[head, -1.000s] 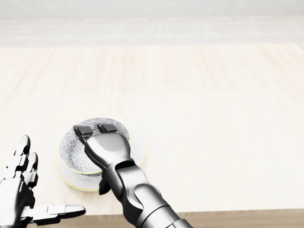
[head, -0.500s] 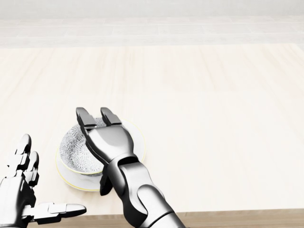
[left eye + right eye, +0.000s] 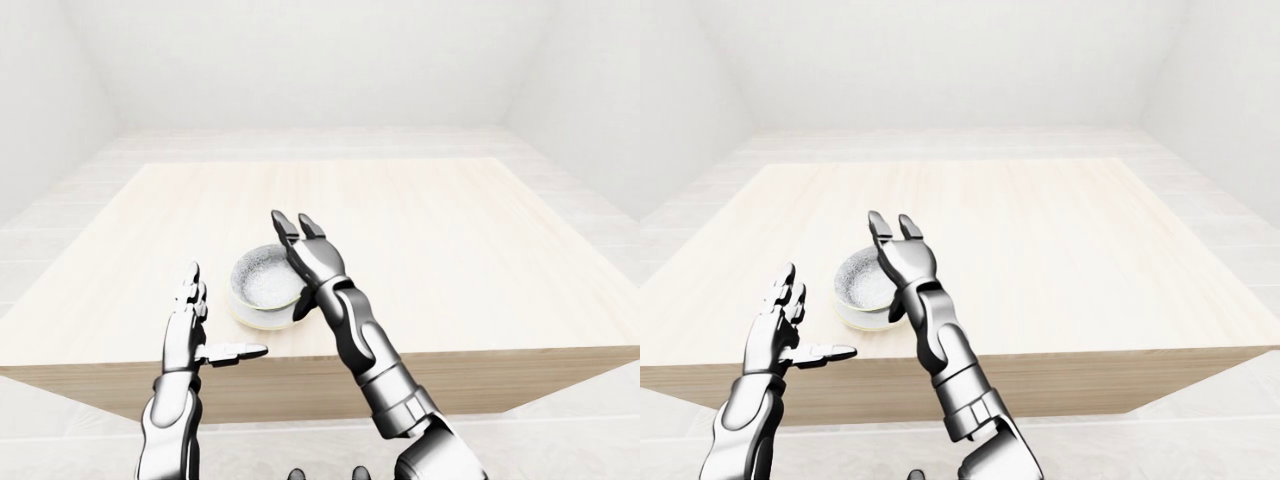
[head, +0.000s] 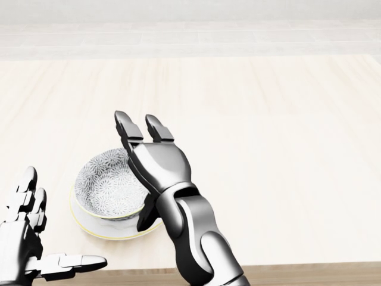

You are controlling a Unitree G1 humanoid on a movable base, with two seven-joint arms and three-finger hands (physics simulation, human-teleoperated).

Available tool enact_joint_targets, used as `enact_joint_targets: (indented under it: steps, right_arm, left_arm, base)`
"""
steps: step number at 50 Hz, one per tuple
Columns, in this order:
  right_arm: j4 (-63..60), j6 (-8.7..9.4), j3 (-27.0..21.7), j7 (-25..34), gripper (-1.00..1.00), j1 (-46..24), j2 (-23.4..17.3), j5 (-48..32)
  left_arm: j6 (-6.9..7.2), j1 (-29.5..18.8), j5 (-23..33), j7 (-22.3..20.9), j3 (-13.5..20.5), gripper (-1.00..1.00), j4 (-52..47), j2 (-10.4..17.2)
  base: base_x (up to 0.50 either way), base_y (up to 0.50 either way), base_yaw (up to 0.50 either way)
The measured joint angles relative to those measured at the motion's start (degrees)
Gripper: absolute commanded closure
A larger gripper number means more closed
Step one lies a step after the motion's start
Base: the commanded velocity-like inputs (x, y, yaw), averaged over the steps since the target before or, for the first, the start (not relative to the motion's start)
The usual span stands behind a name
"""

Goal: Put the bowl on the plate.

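The bowl (image 4: 110,182) sits in the lower left of the head view, resting on the plate (image 4: 116,233), whose pale rim shows beneath it along the bottom. Judging by this, the placing itself looks done and what is left is a clean release.

To do that well, the right hand (image 4: 158,168) should go straight up first and only then off to the right of the frame. A sideways pull at bowl height could catch the rim and slide the bowl off centre or tip it. The thumb (image 4: 144,218) is the part to watch. It hangs dark at the bowl's right edge, and from these views I cannot tell whether it touches the rim or stands just beside it.

The right hand is spread and holds nothing. Its fingers (image 4: 127,128) stretch straight toward the top of the frame, above and to the right of the bowl, with the palm turned toward the bowl. The forearm runs down to the bottom centre of the frame.

The left hand (image 4: 22,238) is in the lower left corner near the table (image 4: 274,149) edge. It is also apart and empty, fingers up and thumb pointing right, well clear of the plate.
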Motion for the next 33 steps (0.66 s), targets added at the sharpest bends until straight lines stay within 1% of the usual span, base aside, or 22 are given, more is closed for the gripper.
enact_joint_targets:
  steps: [17, 33]
  right_arm:
    - [-10.8, 0.0, -3.2, 2.1, -1.0, 2.8, -5.0, 2.8]
    - [-17.7, 0.0, -5.6, 1.5, -1.0, 6.5, -9.0, 5.9]
  left_arm:
    - [0.0, -0.2, 0.1, -0.2, 0.5, -1.0, -1.2, 0.2]
    - [0.0, -1.1, 0.2, -0.3, 0.9, -1.0, -2.2, 0.5]
  base:
    - [0.0, 0.0, 0.0]
    - [0.0, 0.0, 0.0]
